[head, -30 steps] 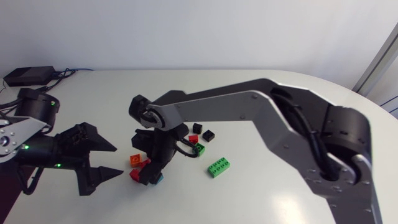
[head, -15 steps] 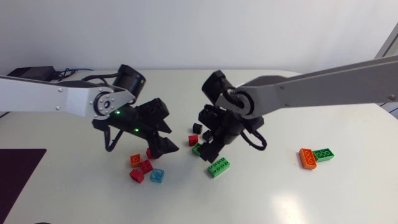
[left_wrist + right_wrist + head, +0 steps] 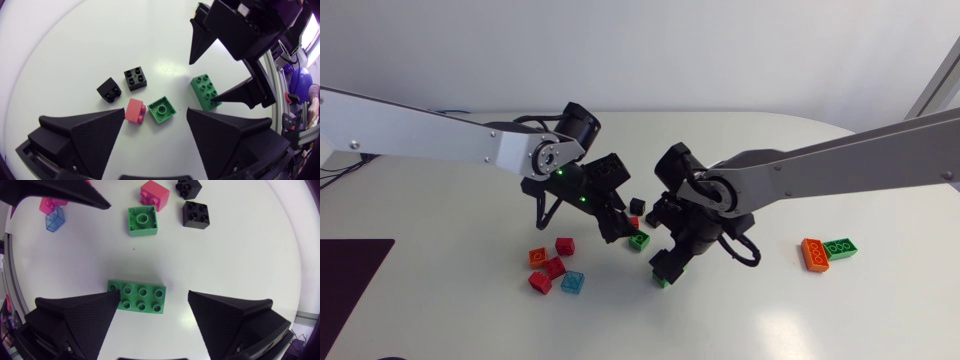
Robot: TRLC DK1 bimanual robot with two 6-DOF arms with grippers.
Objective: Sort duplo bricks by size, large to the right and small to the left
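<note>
My right gripper (image 3: 671, 263) stands open over a large green brick (image 3: 140, 296), which lies between its fingers, close to one and apart from the other. Only a corner of that brick (image 3: 663, 282) shows from above. My left gripper (image 3: 155, 125) is open just above a small green brick (image 3: 161, 110) and a small red brick (image 3: 134, 110). Two small black bricks (image 3: 135, 78) lie ahead of it. An orange brick (image 3: 814, 253) and a large green brick (image 3: 840, 247) lie together at the right.
Several small red, orange and blue bricks (image 3: 553, 267) are grouped left of the grippers. The two grippers stand close together, the right gripper's fingers (image 3: 239, 94) just ahead of the left one. A dark mat (image 3: 345, 270) lies at the table's left edge.
The left gripper has swung in from the left to above the small green and red bricks. The right gripper has moved toward the front and now covers the large green brick.
</note>
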